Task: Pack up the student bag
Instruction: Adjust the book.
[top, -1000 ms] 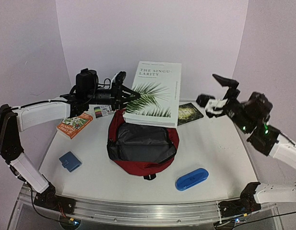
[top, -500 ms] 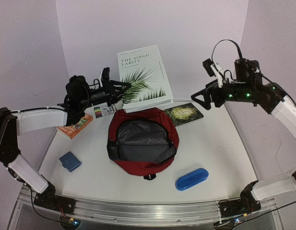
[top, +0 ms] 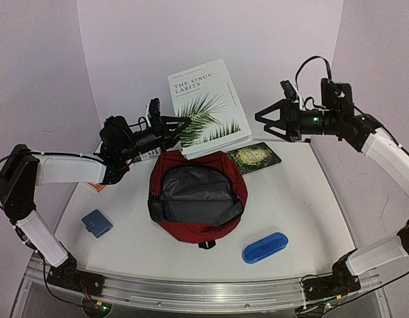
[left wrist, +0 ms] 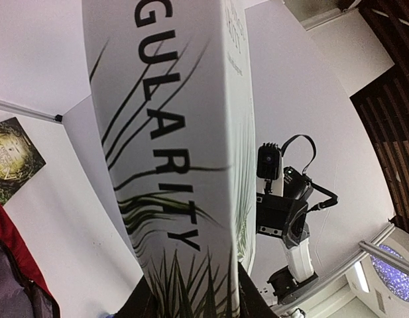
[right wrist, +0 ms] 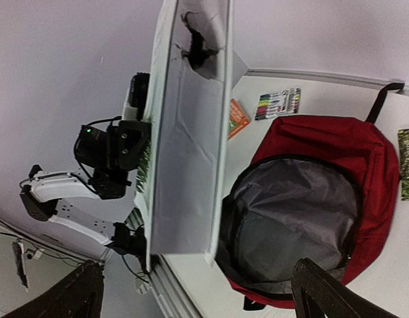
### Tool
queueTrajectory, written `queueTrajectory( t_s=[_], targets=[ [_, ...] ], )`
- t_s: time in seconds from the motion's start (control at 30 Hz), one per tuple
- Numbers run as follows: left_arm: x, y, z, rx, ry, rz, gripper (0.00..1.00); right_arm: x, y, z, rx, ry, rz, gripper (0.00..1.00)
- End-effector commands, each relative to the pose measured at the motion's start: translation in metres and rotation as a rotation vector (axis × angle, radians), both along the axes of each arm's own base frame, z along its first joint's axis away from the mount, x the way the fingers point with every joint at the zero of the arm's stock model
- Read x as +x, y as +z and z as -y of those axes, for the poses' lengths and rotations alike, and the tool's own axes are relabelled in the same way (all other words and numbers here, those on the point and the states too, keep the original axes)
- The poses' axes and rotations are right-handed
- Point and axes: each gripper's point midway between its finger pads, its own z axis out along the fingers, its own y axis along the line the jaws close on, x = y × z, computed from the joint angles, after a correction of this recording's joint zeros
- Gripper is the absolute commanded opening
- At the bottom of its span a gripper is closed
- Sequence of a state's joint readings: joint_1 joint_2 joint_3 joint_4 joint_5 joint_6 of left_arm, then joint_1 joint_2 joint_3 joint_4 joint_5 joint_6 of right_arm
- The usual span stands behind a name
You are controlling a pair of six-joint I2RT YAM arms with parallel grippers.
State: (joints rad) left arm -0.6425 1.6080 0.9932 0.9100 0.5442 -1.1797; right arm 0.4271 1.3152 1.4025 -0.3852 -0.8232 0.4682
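Left gripper (top: 172, 124) pinches the tall white palm-leaf book (top: 207, 106); the open dark-red fabric backpack (top: 197, 199) lies below, nearer; right gripper (top: 267, 119) is spread wide.

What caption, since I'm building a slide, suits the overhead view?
Left gripper holds a white palm-leaf book aloft by the open student bag; right gripper hangs open alongside.

Your left gripper (top: 170, 126), raised behind the bag (top: 197, 199), clamps the book (top: 207, 99); your right gripper (top: 262, 120), raised likewise, gapes wide open.
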Motion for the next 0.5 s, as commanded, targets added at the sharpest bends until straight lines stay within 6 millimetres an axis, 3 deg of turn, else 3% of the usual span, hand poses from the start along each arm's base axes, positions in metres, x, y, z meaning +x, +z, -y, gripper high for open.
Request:
queueTrajectory(
  t_s=[0.0, 0.2, 0.47],
  targets=[
    [-0.005, 0.027, 0.004, -0.086, -0.005, 0.090, 0.08, -0.006, 0.015, -0.015, 0.128, 0.070, -0.003, 0.98],
    [-0.008, 0.024, 0.020, -0.082, -0.051, 0.090, 0.09, 0.008, 0.003, -0.016, 0.096, 0.009, 0.012, 0.98],
    [-0.014, 0.030, 0.025, -0.109, -0.082, 0.118, 0.09, 0.024, -0.028, -0.013, 0.035, -0.056, -0.027, 0.98]
  ],
)
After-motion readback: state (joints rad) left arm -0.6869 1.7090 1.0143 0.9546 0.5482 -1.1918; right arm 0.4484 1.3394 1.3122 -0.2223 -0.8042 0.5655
